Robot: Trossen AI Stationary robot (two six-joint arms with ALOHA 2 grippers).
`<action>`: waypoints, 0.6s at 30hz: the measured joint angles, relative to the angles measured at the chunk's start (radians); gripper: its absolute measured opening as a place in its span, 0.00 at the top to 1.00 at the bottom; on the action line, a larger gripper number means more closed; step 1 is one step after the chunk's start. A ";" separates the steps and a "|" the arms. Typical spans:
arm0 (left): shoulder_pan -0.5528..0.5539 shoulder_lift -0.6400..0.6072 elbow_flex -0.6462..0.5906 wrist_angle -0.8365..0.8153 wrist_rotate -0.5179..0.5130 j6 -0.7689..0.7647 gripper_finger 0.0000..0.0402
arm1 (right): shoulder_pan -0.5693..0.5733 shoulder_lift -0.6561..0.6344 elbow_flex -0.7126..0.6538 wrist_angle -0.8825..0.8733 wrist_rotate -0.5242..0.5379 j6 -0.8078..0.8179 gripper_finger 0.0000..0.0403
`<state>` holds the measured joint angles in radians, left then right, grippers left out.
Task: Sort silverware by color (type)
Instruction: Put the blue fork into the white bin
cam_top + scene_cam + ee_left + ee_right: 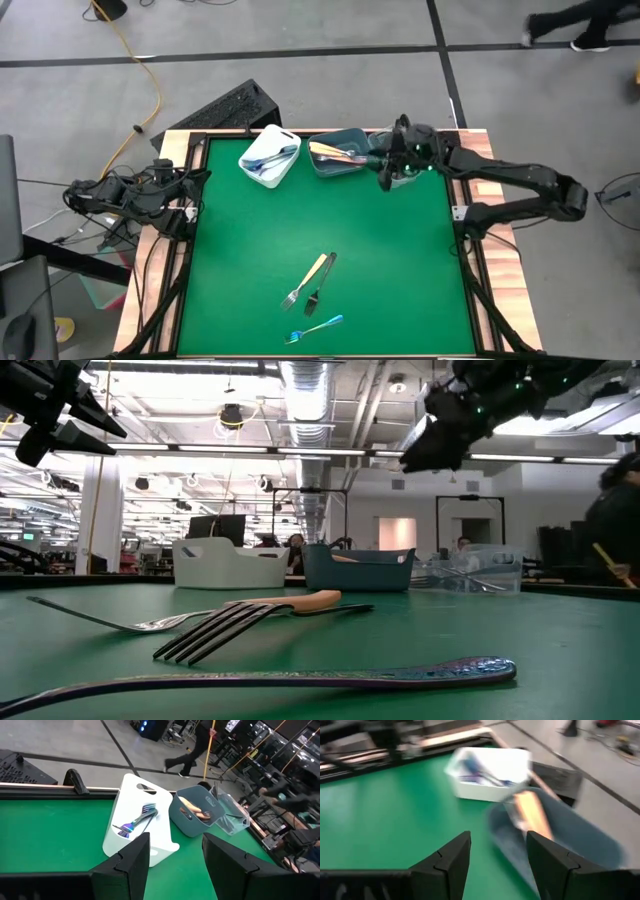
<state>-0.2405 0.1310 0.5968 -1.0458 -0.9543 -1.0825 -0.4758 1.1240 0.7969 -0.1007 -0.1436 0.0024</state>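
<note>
Right gripper [385,178] is moving over the clear bin [405,175], jaws part open and empty. Left gripper [195,190] is also part open and empty at the mat edge. Three forks [312,285] are left mid-mat, well away from the clear bin. Risk: the side-by-side yellow fork [306,279] and black fork [320,285] get grabbed together and missorted.

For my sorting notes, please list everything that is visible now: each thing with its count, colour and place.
loose silverware: three, tan, black and blue handles, near part of the green table
white bin: one, far edge, holds blue-handled pieces
grey-blue bin: one, beside the white bin, holds tan-handled pieces
clear bin: one, beside the grey-blue bin, contents unclear
perforated box: one, black, floor behind the table
person: one, dark clothes, walking on the floor
left gripper: open, empty, left table edge
right gripper: open, empty, over the bins
</note>
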 joint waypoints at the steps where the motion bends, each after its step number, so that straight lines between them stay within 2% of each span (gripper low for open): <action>1: 0.000 0.000 0.000 0.000 0.000 -0.003 0.59 | 0.036 0.002 0.001 0.004 0.004 0.004 0.49; 8: 0.000 0.000 0.000 -0.001 0.001 -0.020 0.59 | 0.271 0.044 0.001 0.016 0.019 0.090 0.49; 18: 0.000 0.000 0.000 0.000 0.018 -0.080 0.59 | 0.568 0.153 0.001 0.125 0.187 0.154 0.49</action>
<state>-0.2405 0.1308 0.5972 -1.0458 -0.9365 -1.1626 0.0923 1.2770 0.7979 0.0248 0.0431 0.1560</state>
